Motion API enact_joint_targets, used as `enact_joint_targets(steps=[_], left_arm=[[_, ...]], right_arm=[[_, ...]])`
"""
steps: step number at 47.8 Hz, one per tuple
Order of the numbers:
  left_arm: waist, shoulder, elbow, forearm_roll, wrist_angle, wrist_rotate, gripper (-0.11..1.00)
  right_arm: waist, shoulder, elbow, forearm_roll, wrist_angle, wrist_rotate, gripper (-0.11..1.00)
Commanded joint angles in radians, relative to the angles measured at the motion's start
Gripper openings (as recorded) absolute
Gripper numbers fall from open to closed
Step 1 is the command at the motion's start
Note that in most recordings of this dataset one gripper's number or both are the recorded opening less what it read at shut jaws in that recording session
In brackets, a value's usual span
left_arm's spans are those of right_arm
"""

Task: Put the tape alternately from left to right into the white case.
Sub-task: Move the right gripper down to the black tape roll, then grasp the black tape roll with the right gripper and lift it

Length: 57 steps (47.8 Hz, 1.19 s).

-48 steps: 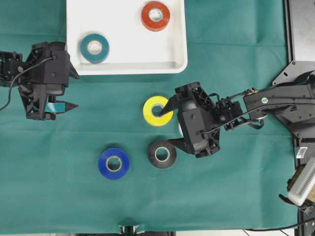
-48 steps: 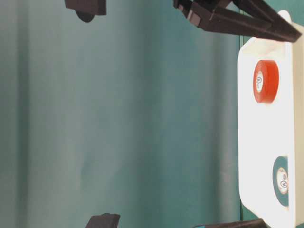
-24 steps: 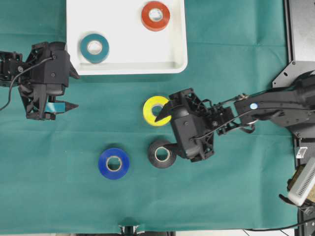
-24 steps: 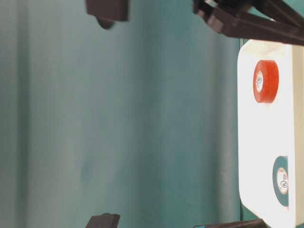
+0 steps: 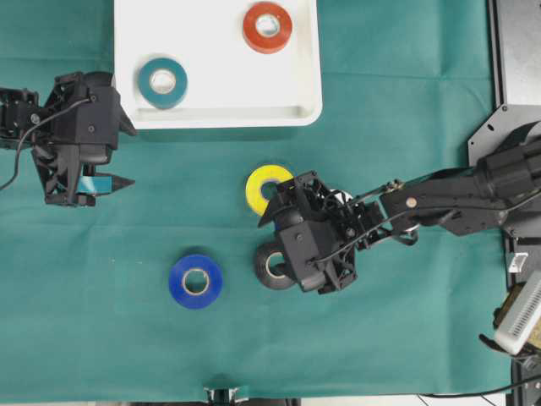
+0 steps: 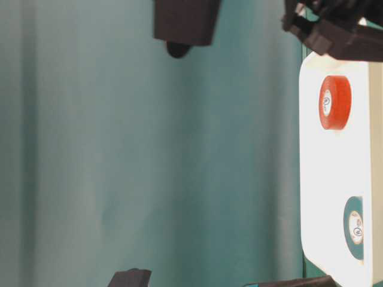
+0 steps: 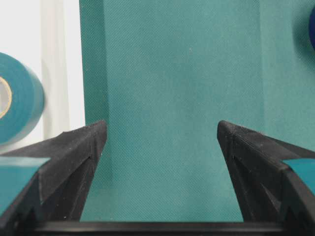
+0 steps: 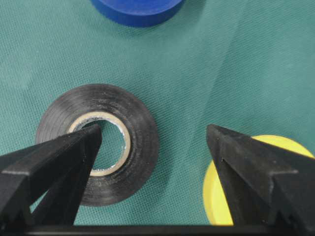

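The right claw [image 5: 272,241] stands wide open with nothing in its grip, low over the desk's green cloth [image 5: 406,338]. In the right wrist view one finger [image 8: 59,157] lies over the pale cardboard core of the flat black roll of electrical tape [image 8: 101,142], and the other finger [image 8: 256,167] overlaps the edge of the flat yellow roll of tape [image 8: 214,191]. The blue roll of tape [image 8: 138,7] lies just beyond the black one, ahead of the claw.

The left claw [image 5: 118,156] is also wide open and empty, just beside the near rim of the shallow white rectangular plastic case [image 5: 228,114]. Inside that case lie the teal roll [image 5: 162,81], nearest this claw, and the red-orange roll [image 5: 267,26] farther off.
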Motion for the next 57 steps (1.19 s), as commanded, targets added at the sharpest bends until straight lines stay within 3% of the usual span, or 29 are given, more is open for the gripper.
enact_joint_targets(steps=[1,45,50,57], left_arm=[[-0.003,-0.012,-0.015,-0.002,-0.006,0.000,0.96],[-0.005,-0.011,-0.014,-0.002,-0.006,0.000,0.96],[-0.005,-0.011,-0.014,-0.002,-0.006,0.000,0.96],[-0.005,-0.011,-0.014,-0.002,-0.006,0.000,0.96]], right_arm=[[0.005,0.000,-0.021,-0.002,-0.002,0.000,0.75],[0.005,0.055,-0.029,-0.005,0.000,0.000,0.72],[0.005,0.055,-0.031,-0.006,-0.002,0.000,0.61],[0.005,0.055,-0.035,-0.005,-0.002,0.000,0.22]])
